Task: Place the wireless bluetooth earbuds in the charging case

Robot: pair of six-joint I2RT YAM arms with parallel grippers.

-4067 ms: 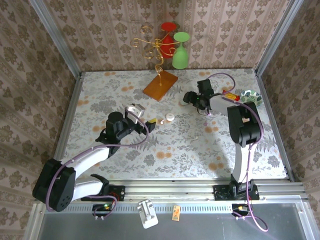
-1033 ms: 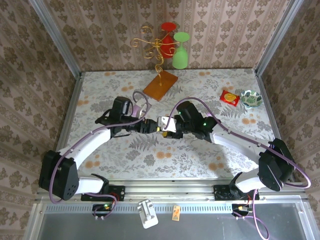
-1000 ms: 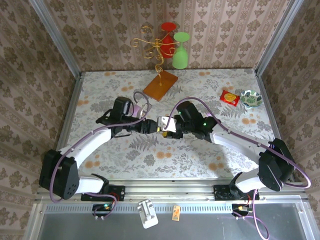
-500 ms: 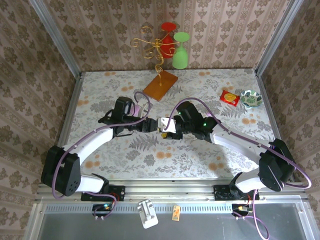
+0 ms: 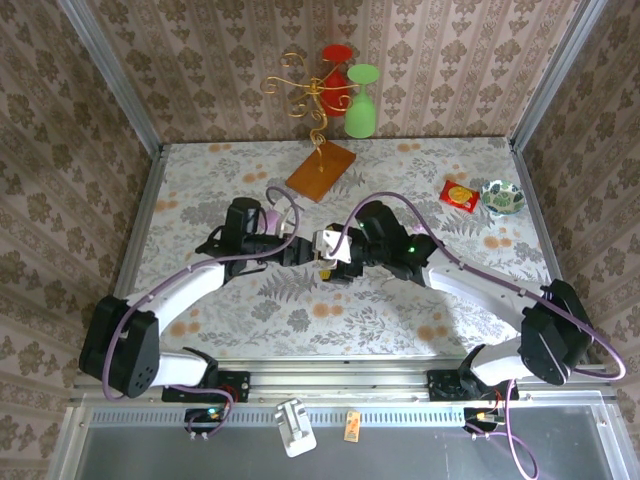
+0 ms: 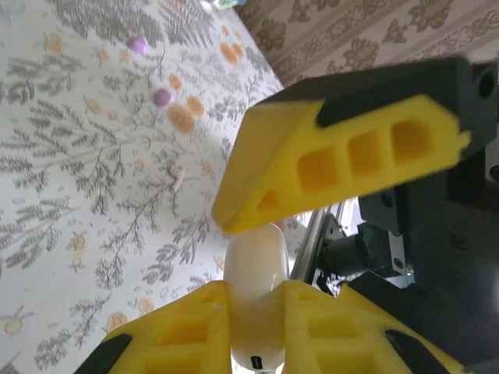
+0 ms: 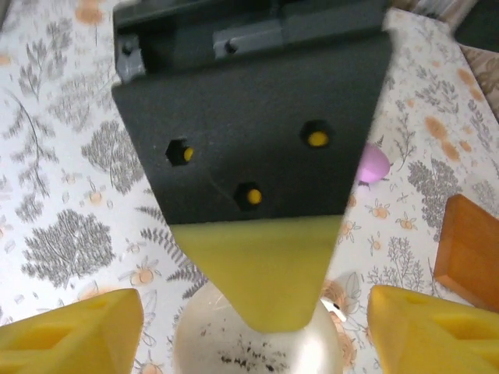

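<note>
The table wears a pale cloth printed with grey leaves and orange blossoms (image 5: 400, 300); beige damask wallpaper (image 5: 200, 60) closes it in on three sides, with grey metal posts (image 5: 110, 75) in the back corners; a ribbed aluminium rail (image 5: 350, 375) runs along the lower part of the top view. At upper centre a gilt wire stand (image 5: 305, 95) rises from an orange-brown wooden block (image 5: 321, 171), with a red goblet (image 5: 336, 60) and a green goblet (image 5: 361, 102) among its curls; at upper right a red snack packet (image 5: 460, 194) lies just beside a small patterned bowl (image 5: 502, 196).

Both arms meet at the centre of the cloth; the left gripper (image 6: 256, 300) is clenched on a small white pebble-shaped charging case (image 6: 257, 261), its yellow foam fingers (image 6: 171, 331) pressing the case from both sides; the right gripper (image 7: 251, 304) is spread wide, one finger on either side of the case with cloth showing in the gaps.

One tiny whitish bud-shaped plastic piece (image 6: 178, 175) lies loose on the cloth, left of centre in the left wrist view, apart from the case; a pink-purple rounded object (image 7: 373, 164) sits on the cloth at the right of the right wrist view.
</note>
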